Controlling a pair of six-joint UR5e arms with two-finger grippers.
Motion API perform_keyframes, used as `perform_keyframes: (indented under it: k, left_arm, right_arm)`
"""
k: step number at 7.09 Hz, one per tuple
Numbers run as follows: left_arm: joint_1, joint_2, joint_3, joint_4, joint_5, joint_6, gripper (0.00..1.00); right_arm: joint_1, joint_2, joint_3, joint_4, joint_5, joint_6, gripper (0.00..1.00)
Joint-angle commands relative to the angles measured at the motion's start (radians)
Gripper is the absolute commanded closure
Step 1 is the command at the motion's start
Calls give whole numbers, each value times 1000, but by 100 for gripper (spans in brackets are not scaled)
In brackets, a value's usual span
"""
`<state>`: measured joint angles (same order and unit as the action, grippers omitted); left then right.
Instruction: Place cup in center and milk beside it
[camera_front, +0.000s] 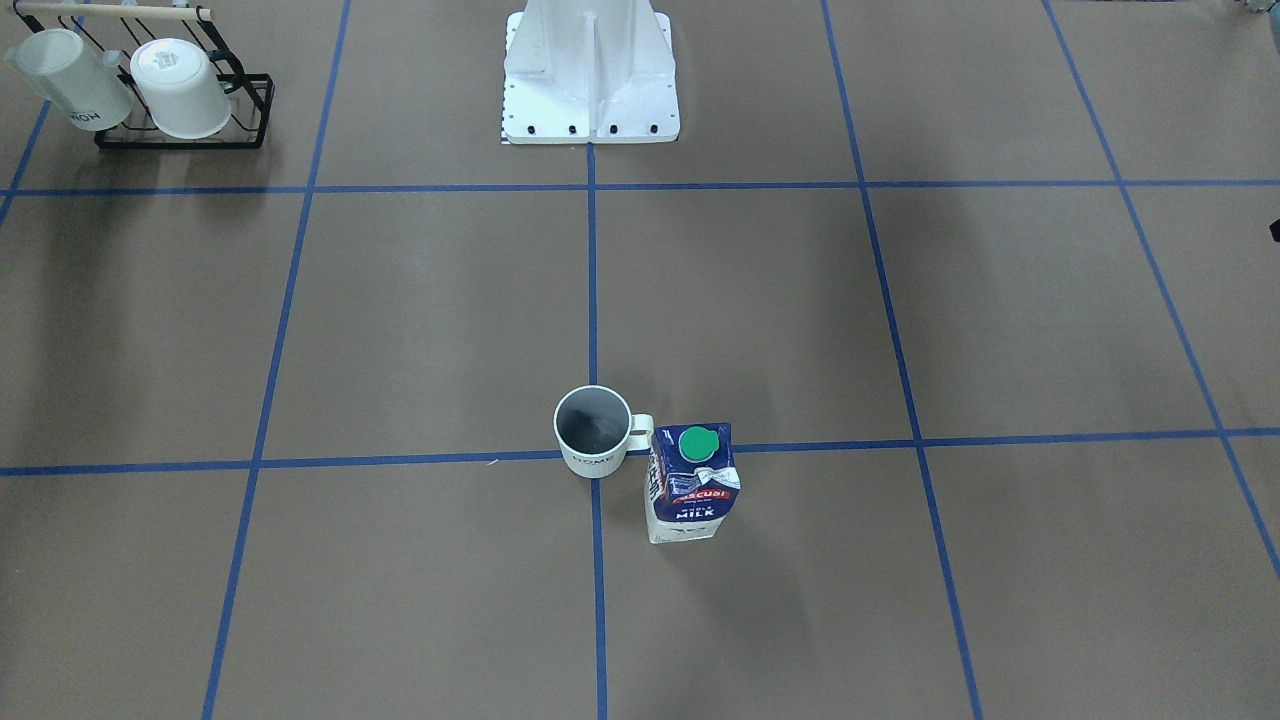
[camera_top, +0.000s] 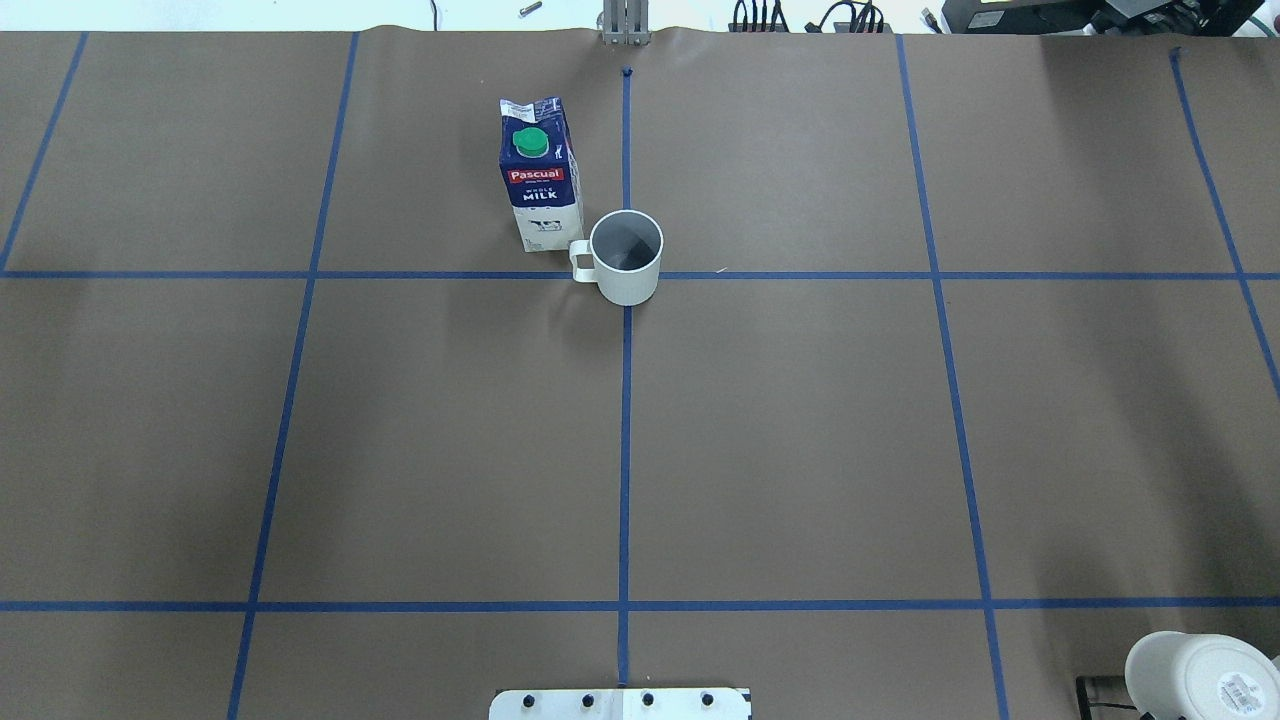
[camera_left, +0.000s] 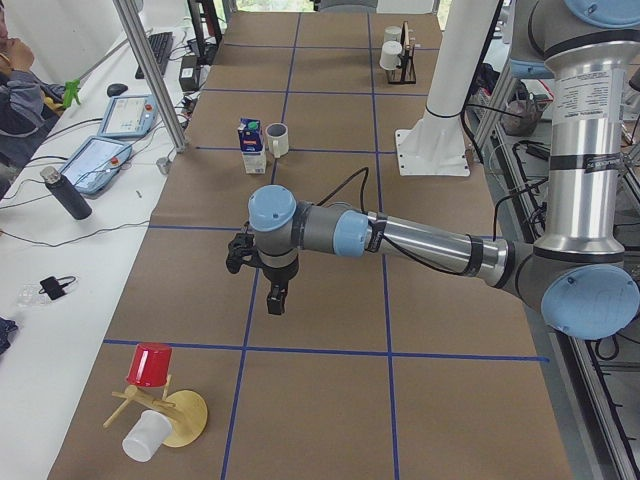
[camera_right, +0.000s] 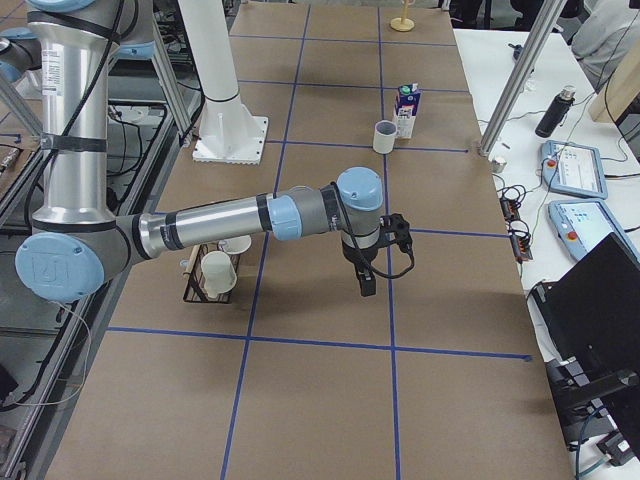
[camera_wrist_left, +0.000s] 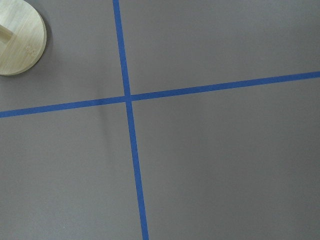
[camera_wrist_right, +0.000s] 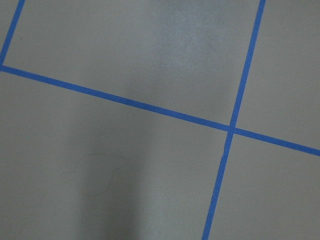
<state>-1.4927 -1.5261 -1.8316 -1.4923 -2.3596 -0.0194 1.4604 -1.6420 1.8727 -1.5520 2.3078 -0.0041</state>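
Taped table (camera_top: 800, 450): mug (camera_top: 626, 262) is sitting on center crossing (camera_top: 627, 312), milk carton (camera_top: 541, 185) just beside; we are judging placement complete. Left gripper (camera_left: 275, 303), right gripper (camera_right: 366, 287) openings: cannot tell.

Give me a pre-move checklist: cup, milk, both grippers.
1. Cup on center: ok, the tape lines meet under it.
2. Cup upright: ok, the open mouth faces up.
3. Milk beside cup: ok, upright, on the handle side.
4. Milk apart from the handle: cannot tell, the gap is too narrow to read.
5. Left gripper clear of both: ok, far off along the table.
6. Right gripper clear of both: ok, far off toward the other end. Open or shut, for either gripper: cannot tell.
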Motion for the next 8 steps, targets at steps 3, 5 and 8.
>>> perform_keyframes:
  k: [3,5,8]
  left_arm:
    - [0,-14,-29,0,-1,0,1]
    - [0,-17,-28,-2,-1,1,1]
    - [0,-23,-28,-3,0,3,1]
  right_arm:
    - [-2,16,-17,0,-1,-1,0]
    - [-3,31,-24,-2,-2,-1,0]
    - [-8,47,-33,-2,-7,-1,0]
